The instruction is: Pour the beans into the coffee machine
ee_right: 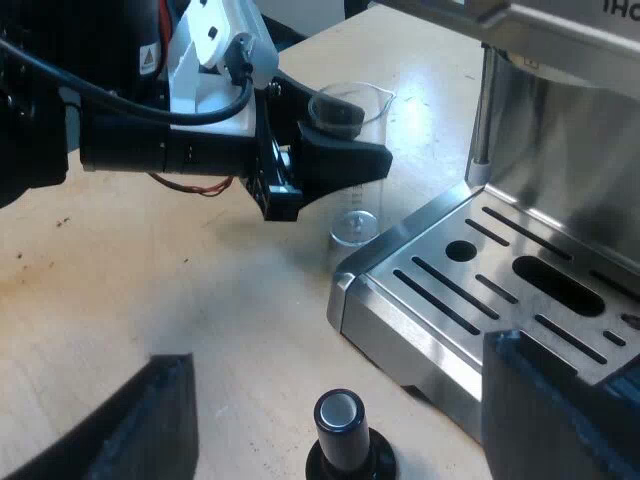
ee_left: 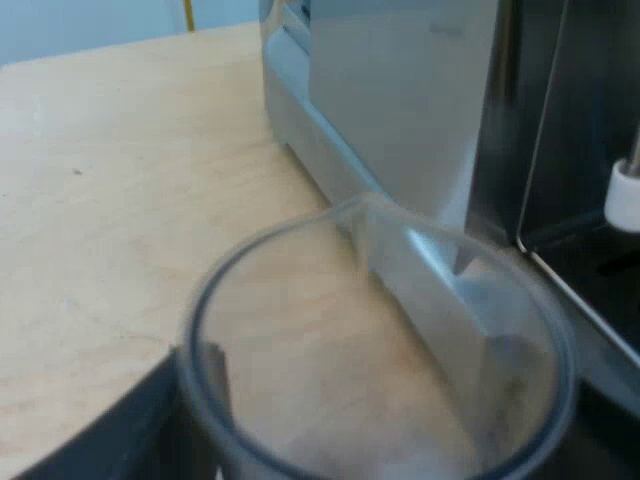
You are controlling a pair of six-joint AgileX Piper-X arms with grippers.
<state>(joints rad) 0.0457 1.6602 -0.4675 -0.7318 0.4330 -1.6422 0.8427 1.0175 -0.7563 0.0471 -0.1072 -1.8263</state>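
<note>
You look into a clear round measuring glass (ee_left: 375, 350), pouring lip at twelve o'clock. A black gripper finger (ee_left: 105, 425) touches its wall at eight o'clock. A brushed-steel espresso machine (ee_left: 400, 110) stands at its one o'clock on the pale wooden table (ee_left: 120, 180).

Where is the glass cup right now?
In the right wrist view, the glass is held by the left gripper, just beside the coffee machine's front corner.

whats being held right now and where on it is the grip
The left claw holds the measuring glass by its upper wall, just below the rim. The right claw is open and holds nothing.
</note>
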